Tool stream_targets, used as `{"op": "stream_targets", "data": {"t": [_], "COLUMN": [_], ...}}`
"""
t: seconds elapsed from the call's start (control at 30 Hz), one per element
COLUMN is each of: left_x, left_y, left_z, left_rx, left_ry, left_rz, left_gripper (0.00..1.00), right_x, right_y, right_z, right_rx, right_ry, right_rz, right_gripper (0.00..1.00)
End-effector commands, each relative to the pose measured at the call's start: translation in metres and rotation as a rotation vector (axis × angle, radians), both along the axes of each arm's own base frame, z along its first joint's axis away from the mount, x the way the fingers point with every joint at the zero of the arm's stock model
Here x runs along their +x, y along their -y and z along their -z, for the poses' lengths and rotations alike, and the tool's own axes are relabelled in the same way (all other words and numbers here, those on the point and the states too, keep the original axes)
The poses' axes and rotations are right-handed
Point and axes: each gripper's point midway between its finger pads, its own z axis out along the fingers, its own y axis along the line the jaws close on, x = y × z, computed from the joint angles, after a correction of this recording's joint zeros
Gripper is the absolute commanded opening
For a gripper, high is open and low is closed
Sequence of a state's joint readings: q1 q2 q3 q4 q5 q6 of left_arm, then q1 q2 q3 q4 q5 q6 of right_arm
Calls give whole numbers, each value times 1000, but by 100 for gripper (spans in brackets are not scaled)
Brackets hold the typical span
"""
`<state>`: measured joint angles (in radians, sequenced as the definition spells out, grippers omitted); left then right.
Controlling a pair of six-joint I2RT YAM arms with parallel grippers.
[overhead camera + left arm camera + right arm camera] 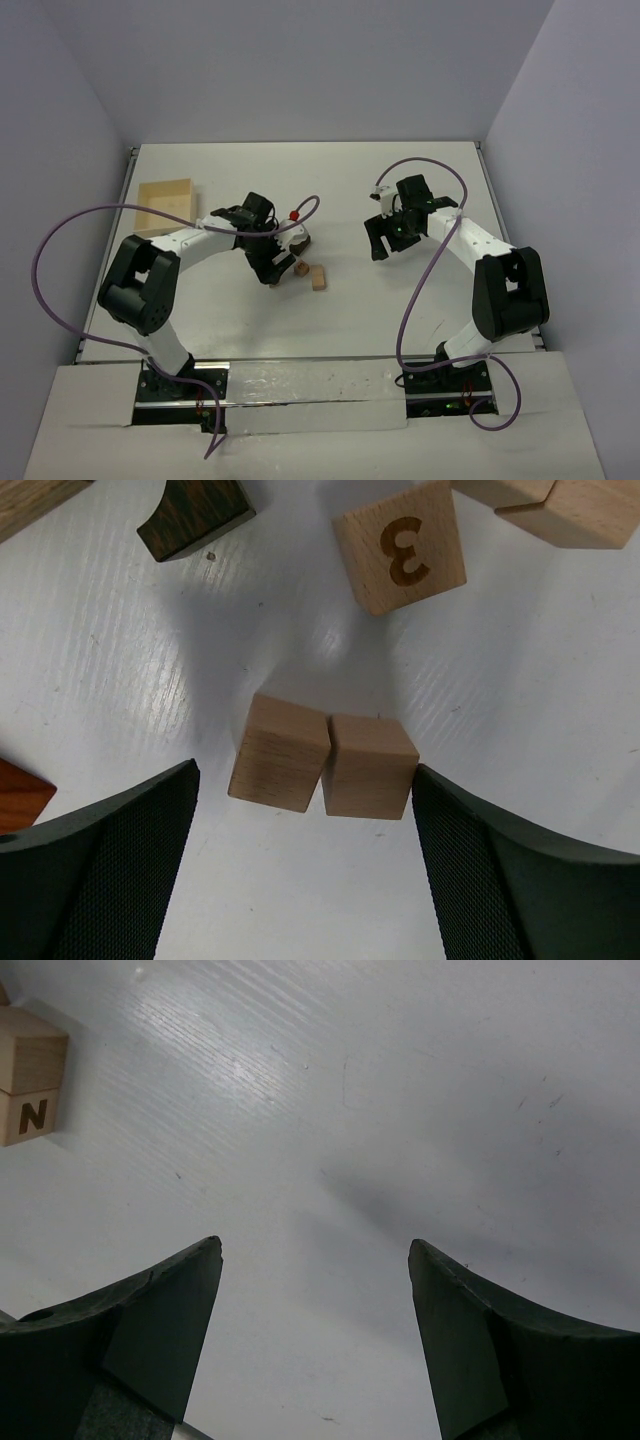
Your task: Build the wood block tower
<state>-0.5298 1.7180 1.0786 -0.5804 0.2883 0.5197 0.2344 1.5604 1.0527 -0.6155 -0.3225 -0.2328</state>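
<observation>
Two pale wooden cubes (280, 752) (370, 767) lie side by side on the white table, touching each other. My left gripper (305, 772) is open and straddles the pair: the right finger (500, 870) sits right against the right cube, and the left finger (110, 860) stands clear of the left cube. Beyond them lie a pale cube marked 3 (400, 545), a dark brown piece (190, 510), an orange-brown block (15, 795) and more pale blocks (565, 510). From above, my left gripper (272, 265) hovers over the block cluster (300, 268). My right gripper (385, 240) is open and empty (315, 1250).
A shallow pale wooden tray (165, 205) sits at the back left of the table (330, 190). A pale block marked N (30, 1070) shows at the left edge of the right wrist view. Purple cables loop above both arms.
</observation>
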Motion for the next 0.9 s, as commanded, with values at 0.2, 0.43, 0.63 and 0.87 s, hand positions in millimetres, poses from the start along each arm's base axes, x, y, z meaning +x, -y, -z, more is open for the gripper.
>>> {"op": "stream_targets", "data": {"t": [0.2,0.43,0.63,0.87], "left_x": [8,6,9,4], "left_y": [1,1,9,58], "left_z": [2,0,-22,-92], "left_rx": [13,10,-24,-122], "left_ry": [45,42,51,69], "left_rz": [35,37,30,13], "left_gripper": [77,63,44,36], "right_x": [8,9,8,7], "right_y": [1,1,1,0], "right_z": [-10,-11,-11,-11], "right_rx": [10,12,13,22], "right_ry": [37,38,39,38], "right_rz": [23,27,28,36], "right_gripper": [82,82,82,82]}}
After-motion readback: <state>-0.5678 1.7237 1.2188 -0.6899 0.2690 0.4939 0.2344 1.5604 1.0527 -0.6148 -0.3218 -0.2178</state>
